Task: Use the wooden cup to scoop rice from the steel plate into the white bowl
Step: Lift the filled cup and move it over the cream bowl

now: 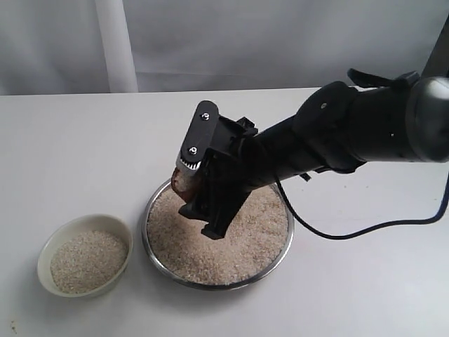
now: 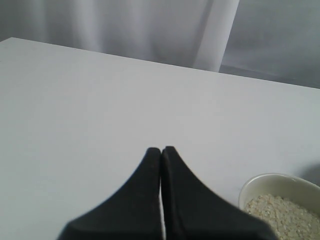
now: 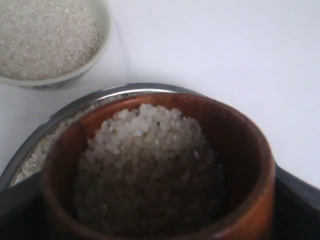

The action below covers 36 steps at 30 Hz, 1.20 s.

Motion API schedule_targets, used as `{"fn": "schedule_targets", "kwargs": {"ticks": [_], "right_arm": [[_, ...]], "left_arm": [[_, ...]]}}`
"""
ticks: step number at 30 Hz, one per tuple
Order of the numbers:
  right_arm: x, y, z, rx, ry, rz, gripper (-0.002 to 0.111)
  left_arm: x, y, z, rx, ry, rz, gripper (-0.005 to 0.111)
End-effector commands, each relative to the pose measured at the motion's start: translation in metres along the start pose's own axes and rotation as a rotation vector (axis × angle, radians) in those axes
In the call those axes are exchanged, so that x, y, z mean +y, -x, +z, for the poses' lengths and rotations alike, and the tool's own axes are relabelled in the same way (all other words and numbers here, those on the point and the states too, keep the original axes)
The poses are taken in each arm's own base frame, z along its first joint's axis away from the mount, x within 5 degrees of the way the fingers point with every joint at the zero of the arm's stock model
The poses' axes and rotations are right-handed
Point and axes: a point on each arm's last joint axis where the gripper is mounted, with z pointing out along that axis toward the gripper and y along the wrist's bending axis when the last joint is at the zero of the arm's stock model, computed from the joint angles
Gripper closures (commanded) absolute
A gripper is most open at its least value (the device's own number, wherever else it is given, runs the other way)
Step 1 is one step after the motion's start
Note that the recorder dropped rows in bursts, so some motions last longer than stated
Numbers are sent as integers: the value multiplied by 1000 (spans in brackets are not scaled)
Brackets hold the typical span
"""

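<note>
Exterior view: your right claw [image 1: 200,189] was clenched on the wooden cup [image 1: 180,181], held low over the steel plate [image 1: 284,242], on the side nearest the table's [image 1: 84,154] left edge. The plate sat mid-table toward the front edge, with rice [image 1: 231,256] spread across it. The white bowl [image 1: 128,244] stood just beside it, toward the front-left corner, already part-filled.

Left wrist view: your left claw [image 2: 161,152] was pressed closed on nothing, over bare table, with the bowl's rim [image 2: 255,185] close by. You had no need of it for this step.

Right wrist view: the cup [image 3: 240,145] was loaded, with grains [image 3: 150,150] banked against one wall. The plate rim [image 3: 60,117] and the bowl [image 3: 100,45] lay beyond it. Cup tilt was hard to judge. The step in hand looked like the carry to the bowl. To do it well, you needed to:
- lift clear of the plate rim first
- hold the mouth level
- travel slowly toward the left edge
- stop over the bowl's centre
- tip low so grains didn't bounce out
</note>
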Motion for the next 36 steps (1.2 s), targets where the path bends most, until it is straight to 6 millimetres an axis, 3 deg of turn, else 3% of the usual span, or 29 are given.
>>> {"fn": "schedule_targets", "kwargs": {"ticks": [1,9,13,23,36], "right_arm": [[0,32,-5,-72,-79,-62,108],[16,96,-9,-196,-158,-241,108],[27,111,2,-213,-218,-319,108],[54,107,51,-161,-331,-496,108],[75,96,82,-86,-360,-783,108]], "left_arm": [[-1,2,-1,-10,-9,-6,107],[-1,2,-1,-10,-9,-6,107],[-1,2,-1,-10,-9,-6,107],[-1,2,-1,-10,-9,-6,107],[-1,2,-1,-10,-9,-6,107]]}}
